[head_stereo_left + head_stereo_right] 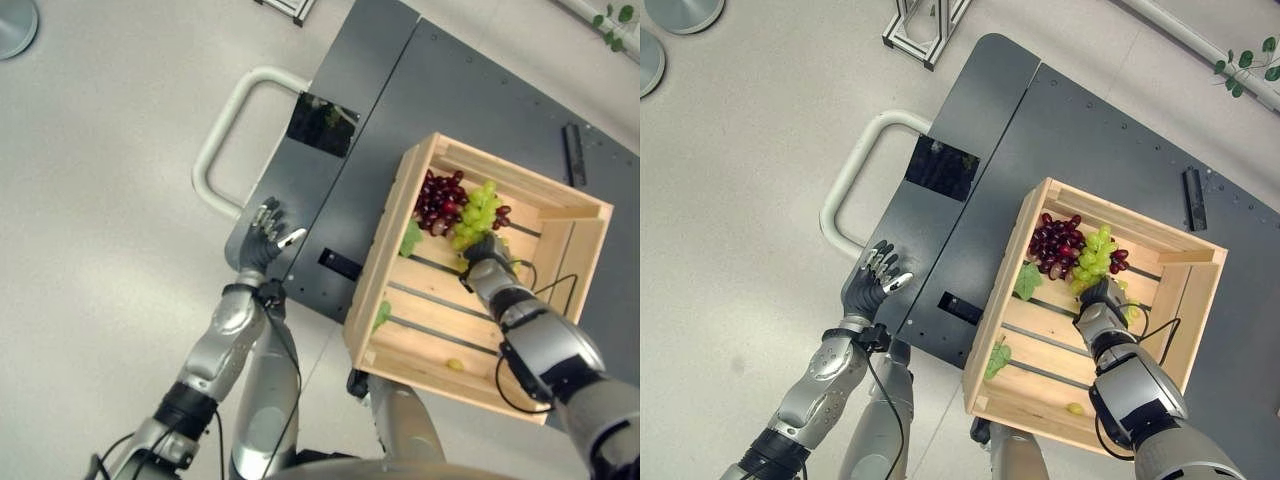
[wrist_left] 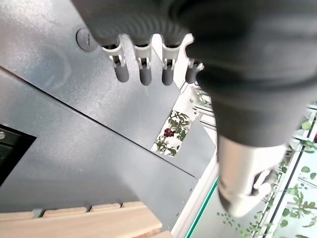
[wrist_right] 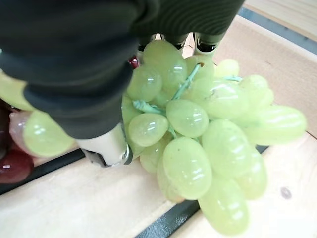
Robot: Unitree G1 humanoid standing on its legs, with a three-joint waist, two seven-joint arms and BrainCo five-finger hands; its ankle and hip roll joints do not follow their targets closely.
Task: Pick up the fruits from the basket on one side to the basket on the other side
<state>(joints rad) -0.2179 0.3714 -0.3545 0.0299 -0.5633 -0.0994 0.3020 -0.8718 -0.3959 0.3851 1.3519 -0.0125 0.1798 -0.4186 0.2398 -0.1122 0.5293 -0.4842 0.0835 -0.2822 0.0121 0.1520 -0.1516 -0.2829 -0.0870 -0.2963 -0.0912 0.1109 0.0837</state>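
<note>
The right hand (image 1: 1098, 297) curls round the green grapes (image 3: 198, 129) inside the wooden crate (image 1: 995, 310), purple grapes (image 1: 1055, 243) just beyond, while the left hand (image 1: 872, 280) hovers relaxed over the table (image 1: 1090, 130)

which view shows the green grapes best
The right wrist view: the green grapes sit up close against the right hand. Both eye views show them small, beside red grapes in the wooden crate.

The fingertips of the right hand (image 1: 487, 250) are hidden among the bunch of pale green grapes (image 1: 475, 216). The near right corner of the slatted pale wooden crate (image 1: 385, 262) is covered by the right forearm.
</note>
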